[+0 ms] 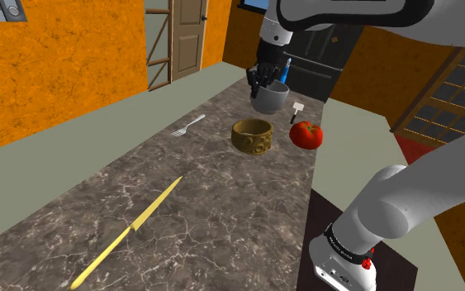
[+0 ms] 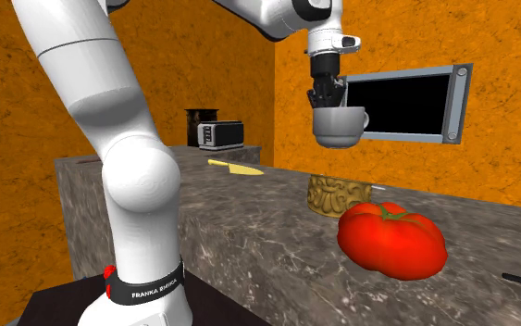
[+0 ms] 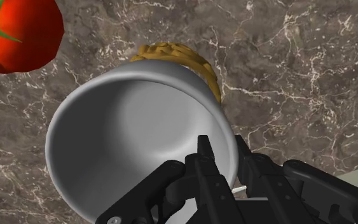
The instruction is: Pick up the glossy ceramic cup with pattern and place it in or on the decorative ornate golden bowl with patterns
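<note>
The cup is off the surface, hanging in the air over the gold bowl and well clear of its rim. It's drawn plain grey here, with no pattern I can make out and a small handle on one side.

Your end effector is clamped on the cup's wall from above, one finger inside and one outside; the wrist view shows that nicely. It's a thin pinch on one side of the rim, so my guess is the cup will want to tilt if you jerk it. If it's glazed ceramic like the task says, treat it as stiff, a bit slippery, fairly heavy for its size and easy to chip. So no hard squeeze, and no dropping it in. The rim is a decent place to hold it, and the handle looks too small to bother with.

In the wrist view only an arc of the bowl peeks out past the cup, so you look a little off centre. I'd line up over the bowl before going down.

The tomato sits just beside the bowl. A fork lies farther from the bowl on the opposite side. Neither looks in the way.
</note>
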